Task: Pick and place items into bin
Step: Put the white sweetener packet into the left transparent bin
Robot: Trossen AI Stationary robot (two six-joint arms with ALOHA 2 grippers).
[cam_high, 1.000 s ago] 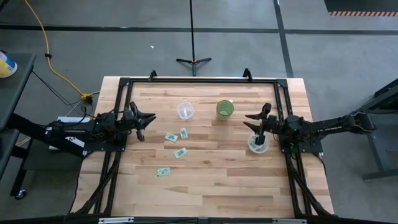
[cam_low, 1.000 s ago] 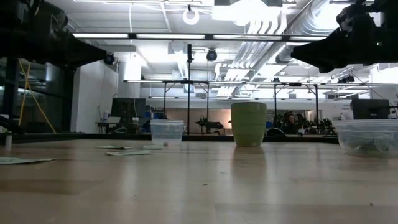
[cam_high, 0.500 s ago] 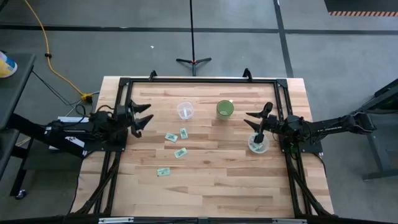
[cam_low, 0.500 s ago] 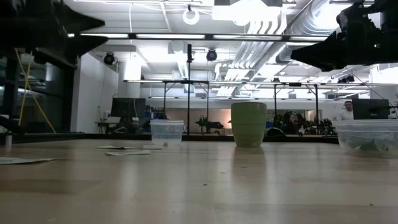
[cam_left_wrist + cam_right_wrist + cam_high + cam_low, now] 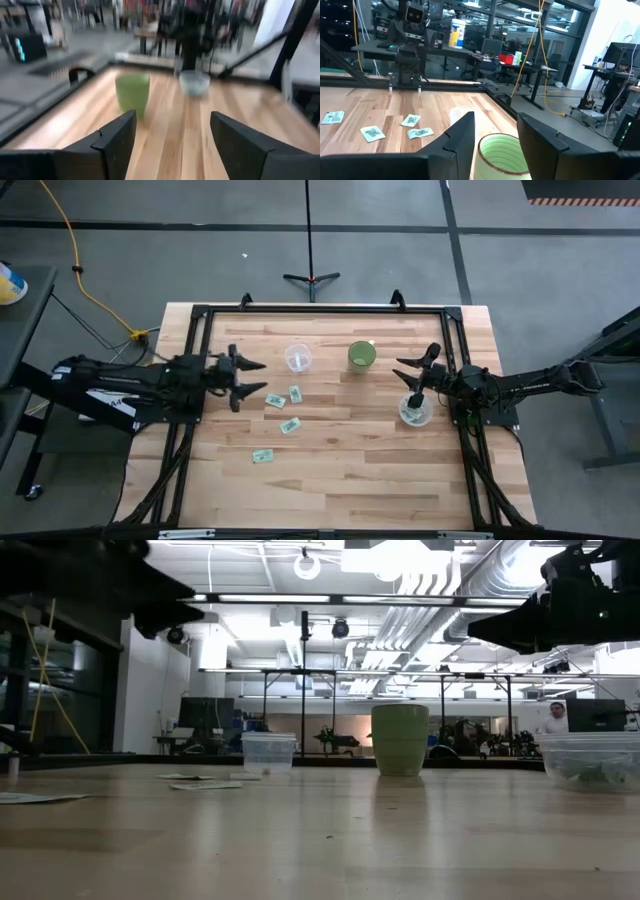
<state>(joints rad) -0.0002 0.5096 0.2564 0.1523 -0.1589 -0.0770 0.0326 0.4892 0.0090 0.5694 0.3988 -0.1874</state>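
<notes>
Several pale green and white packets [image 5: 290, 425] lie flat on the wooden table [image 5: 350, 470], between a small clear cup [image 5: 297, 358] and the near left. They also show in the right wrist view as packets [image 5: 372, 133]. A clear bowl [image 5: 415, 414] at the right holds greenish items. My left gripper [image 5: 258, 378] hangs open above the table, just left of the nearest packets [image 5: 275, 400], with nothing between its fingers [image 5: 117, 145]. My right gripper [image 5: 400, 372] stands open over the bowl's far side, beside the green cup [image 5: 502, 150], and is empty too.
A green cup [image 5: 362, 356] stands upright at the far middle, next to the small clear cup. A black frame [image 5: 320, 309] runs along the table's far and side edges. Bare wood lies toward the near edge.
My left gripper has opened wide. It has risen and moved toward the table's right, coming up to the packets. The packets, cups and bowl have stayed where they were.
</notes>
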